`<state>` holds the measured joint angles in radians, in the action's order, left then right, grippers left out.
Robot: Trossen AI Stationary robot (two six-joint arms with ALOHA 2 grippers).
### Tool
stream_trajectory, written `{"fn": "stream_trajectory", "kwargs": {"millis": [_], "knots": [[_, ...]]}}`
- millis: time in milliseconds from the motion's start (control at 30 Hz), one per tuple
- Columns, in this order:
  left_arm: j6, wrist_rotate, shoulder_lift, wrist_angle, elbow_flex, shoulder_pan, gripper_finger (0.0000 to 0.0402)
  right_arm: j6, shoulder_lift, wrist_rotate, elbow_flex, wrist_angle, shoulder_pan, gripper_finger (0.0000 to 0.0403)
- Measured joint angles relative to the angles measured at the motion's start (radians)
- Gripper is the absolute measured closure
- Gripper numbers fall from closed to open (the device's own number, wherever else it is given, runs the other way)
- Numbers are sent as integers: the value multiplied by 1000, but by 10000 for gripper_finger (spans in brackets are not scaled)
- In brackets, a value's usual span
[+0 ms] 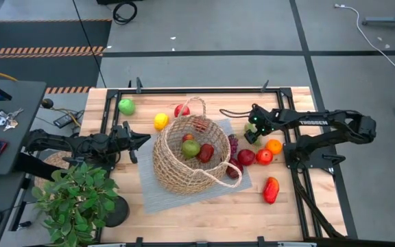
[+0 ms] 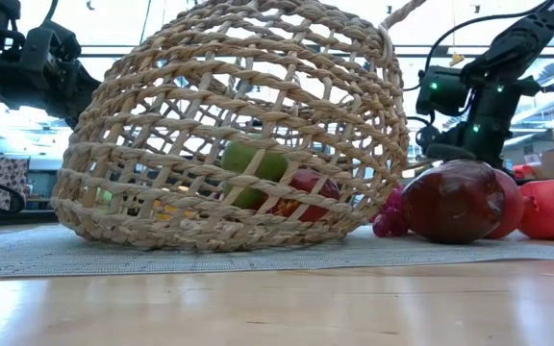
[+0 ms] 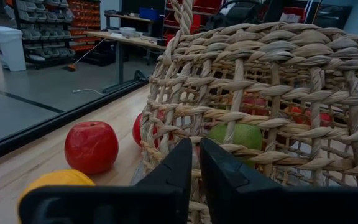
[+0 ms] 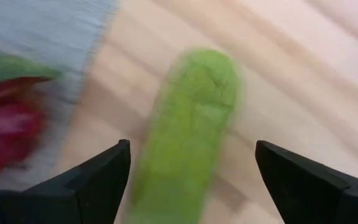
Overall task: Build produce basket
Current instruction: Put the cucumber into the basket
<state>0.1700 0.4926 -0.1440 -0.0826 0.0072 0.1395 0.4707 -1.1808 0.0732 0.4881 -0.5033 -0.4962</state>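
The tan wicker basket (image 1: 184, 159) rests on the grey mat (image 1: 158, 197), leaning over, with a green apple (image 1: 190, 147) and red fruits inside. A green apple (image 1: 126, 106), a lemon (image 1: 160, 121) and a red apple (image 1: 181, 110) lie on the wood at the far left. My left gripper (image 1: 147, 140) is shut, level at the basket's left wall (image 3: 272, 93). My right gripper (image 1: 252, 125) hangs open over a long green fruit (image 4: 188, 137); its fingers (image 4: 98, 180) stand on either side without touching. Red fruits, an orange (image 1: 273, 145) and a red pepper (image 1: 271, 190) lie to the right. My left gripper (image 3: 194, 163) points level from the table's left at the upper part of the basket's outer wall (image 3: 166, 134). Its shut fingertips stand right against the weave, but I cannot tell whether they touch it.
A leafy potted plant (image 1: 74, 195) stands at the near left corner, close beside the left arm. Purple grapes (image 1: 233, 144) and dark red fruits (image 1: 246, 157) crowd the mat's right edge. Bare wood shows along the near edge and in the near right corner.
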Motion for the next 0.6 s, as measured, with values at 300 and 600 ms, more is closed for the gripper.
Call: {"fn": "stream_trajectory", "kwargs": {"millis": [300, 600], "knots": [[0, 0, 0, 0, 0, 0, 369, -11, 0, -37, 0, -15, -61, 55], [0, 0, 0, 0, 0, 0, 361, -29, -44, 15, 0, -14, -60, 59]]}}
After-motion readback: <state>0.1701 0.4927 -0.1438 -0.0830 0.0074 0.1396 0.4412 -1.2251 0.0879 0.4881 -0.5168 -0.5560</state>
